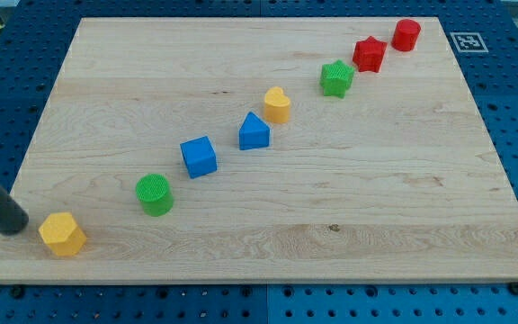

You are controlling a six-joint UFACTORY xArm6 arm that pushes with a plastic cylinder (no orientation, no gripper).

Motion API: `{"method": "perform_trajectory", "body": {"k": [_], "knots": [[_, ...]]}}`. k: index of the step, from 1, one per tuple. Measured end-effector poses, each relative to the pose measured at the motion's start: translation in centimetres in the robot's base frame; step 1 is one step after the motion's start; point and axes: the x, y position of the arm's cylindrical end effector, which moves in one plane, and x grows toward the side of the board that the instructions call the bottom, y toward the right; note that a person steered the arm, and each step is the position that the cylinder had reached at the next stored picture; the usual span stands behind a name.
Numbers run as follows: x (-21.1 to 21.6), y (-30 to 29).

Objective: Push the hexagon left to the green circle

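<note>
A yellow hexagon (pixel 62 234) lies near the board's bottom left corner. A green circle (pixel 155 194) stands up and to the right of it, a clear gap apart. My tip (pixel 15 225) is just left of the yellow hexagon, close to it; I cannot tell if it touches. The dark rod runs off the view's left edge.
A diagonal row runs from the green circle to the top right: a blue cube (pixel 199 156), a blue triangle-like block (pixel 254 131), a yellow heart (pixel 277 104), a green star (pixel 336 78), a red star (pixel 369 54), a red cylinder (pixel 406 34). The wooden board (pixel 349 225) ends near the hexagon.
</note>
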Motion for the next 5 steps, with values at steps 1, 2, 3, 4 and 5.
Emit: {"method": "perform_trajectory", "body": {"k": [1, 2, 3, 4, 5], "knots": [[1.3, -0.1], [4.9, 0.1], [4.8, 0.1], [4.8, 2.8], [4.8, 7.3]]}}
